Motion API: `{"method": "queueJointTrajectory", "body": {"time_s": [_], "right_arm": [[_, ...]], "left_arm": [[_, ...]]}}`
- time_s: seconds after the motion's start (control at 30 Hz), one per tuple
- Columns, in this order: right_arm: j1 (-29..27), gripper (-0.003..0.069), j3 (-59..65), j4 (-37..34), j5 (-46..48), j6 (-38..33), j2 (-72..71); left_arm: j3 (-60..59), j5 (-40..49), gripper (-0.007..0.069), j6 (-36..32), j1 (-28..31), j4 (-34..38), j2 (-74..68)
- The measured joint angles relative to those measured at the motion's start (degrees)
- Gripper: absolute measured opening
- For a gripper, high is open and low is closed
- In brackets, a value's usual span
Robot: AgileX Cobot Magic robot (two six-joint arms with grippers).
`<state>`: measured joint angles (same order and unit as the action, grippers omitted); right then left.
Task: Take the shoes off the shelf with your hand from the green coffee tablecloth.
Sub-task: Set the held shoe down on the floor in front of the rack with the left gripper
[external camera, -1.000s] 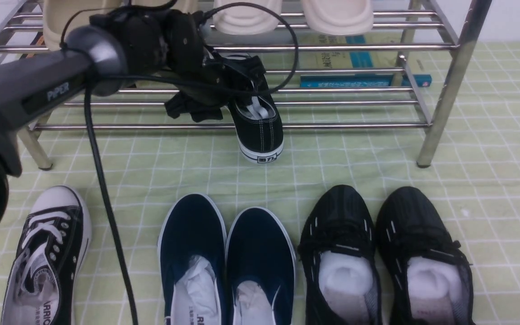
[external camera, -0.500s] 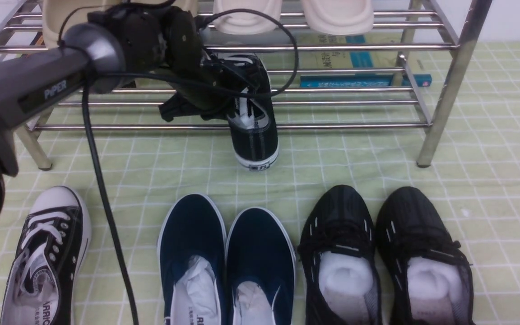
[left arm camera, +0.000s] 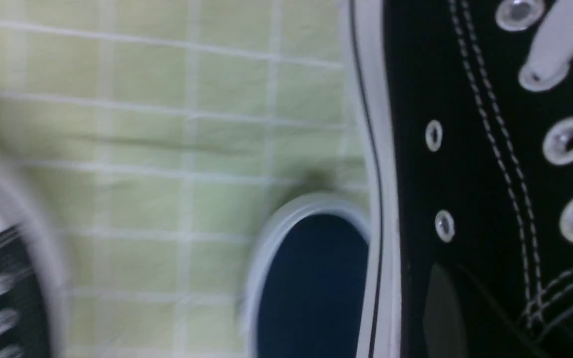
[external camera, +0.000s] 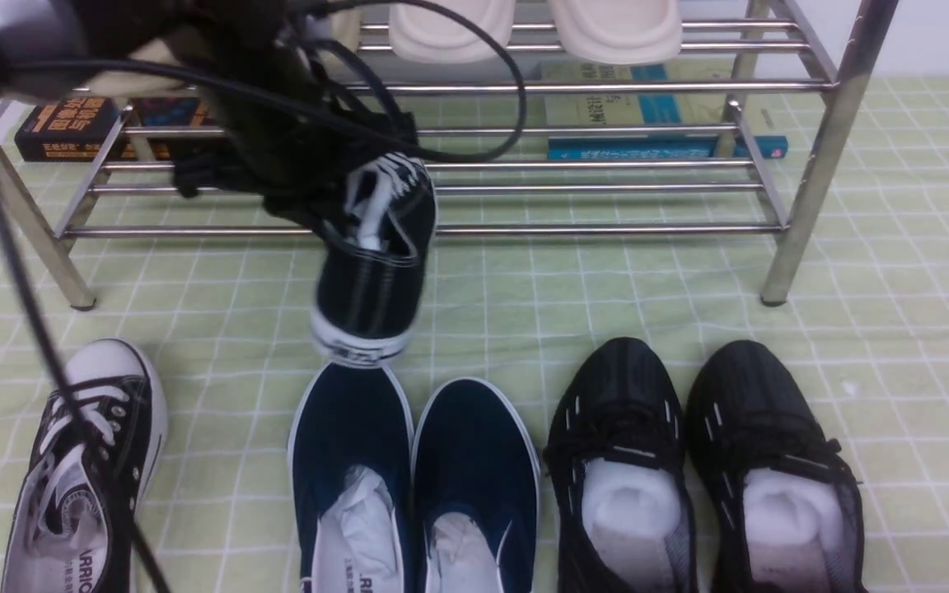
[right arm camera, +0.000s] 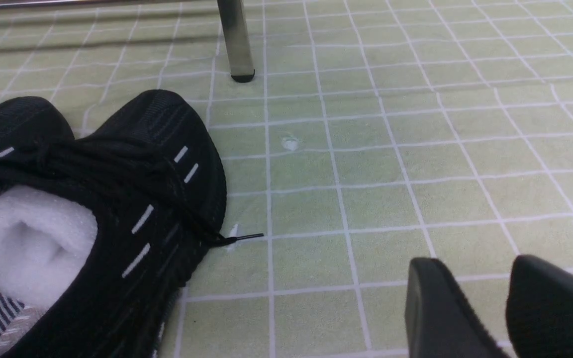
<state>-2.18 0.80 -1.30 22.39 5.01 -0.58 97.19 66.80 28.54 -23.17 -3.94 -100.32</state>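
Note:
One black canvas sneaker [external camera: 371, 272] with white laces hangs heel-down in front of the chrome shelf [external camera: 812, 148], off its bars and above the green checked tablecloth [external camera: 647, 288]. My left gripper [external camera: 334, 206] is shut on its upper edge; one dark finger [left arm camera: 440, 313] lies against the canvas side of the sneaker [left arm camera: 475, 164]. The sneaker's white heel hovers just over the toe of a navy slip-on. The other sneaker of the shoes [external camera: 83, 469] lies on the cloth at the near left. My right gripper [right arm camera: 470, 278] hangs low over bare cloth, its fingers apart and holding nothing.
Navy slip-ons [external camera: 413, 478] and black mesh shoes [external camera: 705, 461] stand in a row on the cloth near me. Cream slippers [external camera: 540, 29] sit on the shelf's top tier. Books [external camera: 656, 123] lie behind the lower tier. A shelf leg [right arm camera: 237, 40] stands beyond the mesh shoes.
My left gripper closed on the sneaker, then drew it off the lower bars, toward me and to the left. The sneaker now hangs steeply, heel down.

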Motion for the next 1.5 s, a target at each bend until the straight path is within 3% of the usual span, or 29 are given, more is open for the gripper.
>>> {"method": "queueJointTrajectory", "body": {"time_s": [0.2, 0.47, 0.63, 0.9, 1.1, 1.37, 1.5], "right_arm": [[0.0, 0.0237, 0.0, 0.0, 0.0, 0.0, 0.0], [0.0, 0.0237, 0.0, 0.0, 0.0, 0.0, 0.0], [0.0, 0.0237, 0.0, 0.0, 0.0, 0.0, 0.0], [0.0, 0.0237, 0.0, 0.0, 0.0, 0.0, 0.0], [0.0, 0.0237, 0.0, 0.0, 0.0, 0.0, 0.0], [0.0, 0.0237, 0.0, 0.0, 0.0, 0.0, 0.0], [0.0, 0.0237, 0.0, 0.0, 0.0, 0.0, 0.0]], "left_arm": [[-1.3, 4.0, 0.0011, -0.1, 0.0, -6.1, 4.7], [-18.0, 3.8, 0.0011, 3.6, 0.0, -9.0, 15.9], [-34.6, -3.8, 0.0013, 9.3, 0.0, -9.0, 22.3], [-49.5, -19.3, 0.0013, 16.6, 0.0, -9.7, 23.7], [-52.9, -21.8, 0.0015, 20.6, 0.0, -11.5, 23.7], [-52.8, -21.9, 0.0022, 20.7, 0.0, -13.4, 23.4], [-52.9, -23.9, 0.0067, 18.7, 0.0, -16.6, 21.0]]}}
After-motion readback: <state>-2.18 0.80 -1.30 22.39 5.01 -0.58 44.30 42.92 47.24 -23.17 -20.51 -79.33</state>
